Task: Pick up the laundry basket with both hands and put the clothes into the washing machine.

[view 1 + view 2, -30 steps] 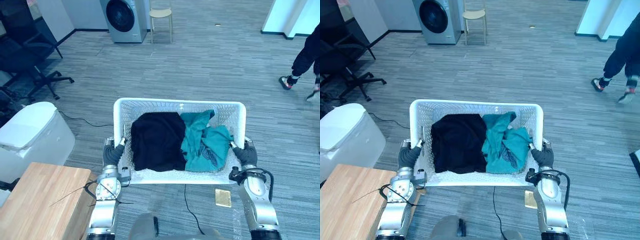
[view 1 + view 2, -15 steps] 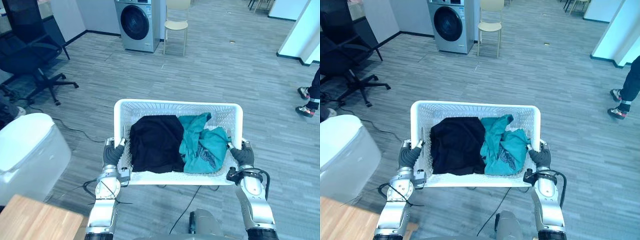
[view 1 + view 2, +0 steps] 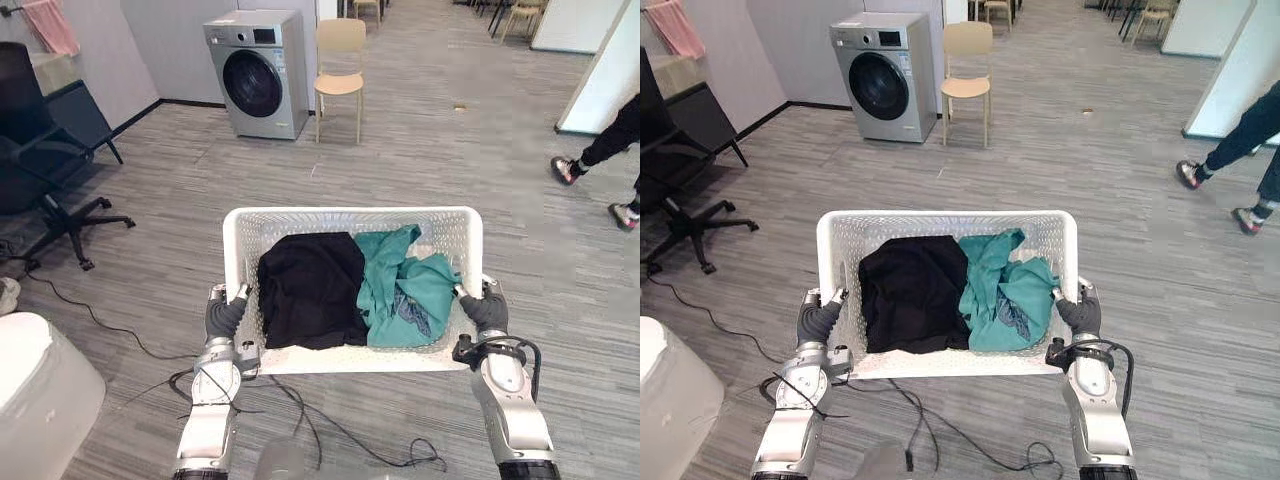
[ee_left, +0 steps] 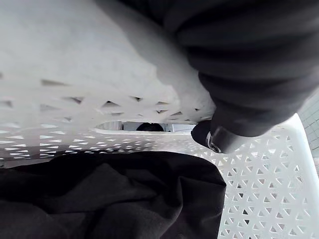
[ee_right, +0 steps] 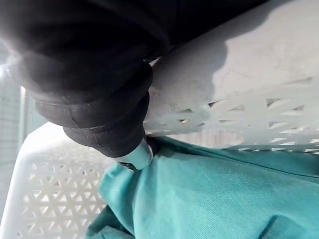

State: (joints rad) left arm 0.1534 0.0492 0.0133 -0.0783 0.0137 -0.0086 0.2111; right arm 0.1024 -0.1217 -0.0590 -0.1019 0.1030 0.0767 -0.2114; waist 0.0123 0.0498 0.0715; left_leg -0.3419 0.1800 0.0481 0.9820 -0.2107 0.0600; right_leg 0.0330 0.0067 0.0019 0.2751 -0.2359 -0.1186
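A white laundry basket (image 3: 350,214) hangs above the floor between my two hands. A black garment (image 3: 305,290) fills its left half and a teal garment (image 3: 405,290) its right half. My left hand (image 3: 222,315) is shut on the basket's left rim, and my right hand (image 3: 484,312) is shut on the right rim. In the left wrist view my left hand (image 4: 259,74) hooks over the rim above the black garment (image 4: 109,199). The right wrist view has my right hand (image 5: 94,74) over the teal garment (image 5: 209,199). The grey washing machine (image 3: 255,75) stands far ahead to the left, door shut.
A beige chair (image 3: 340,60) stands just right of the washing machine. A black office chair (image 3: 40,160) is at the left and a white bin (image 3: 30,400) at the lower left. A person's legs (image 3: 600,150) show at the right edge.
The whole view has shifted: the washing machine and chair show fuller, the white bin slid to the lower left corner, the wooden top left the picture. Both hands still hold the basket.
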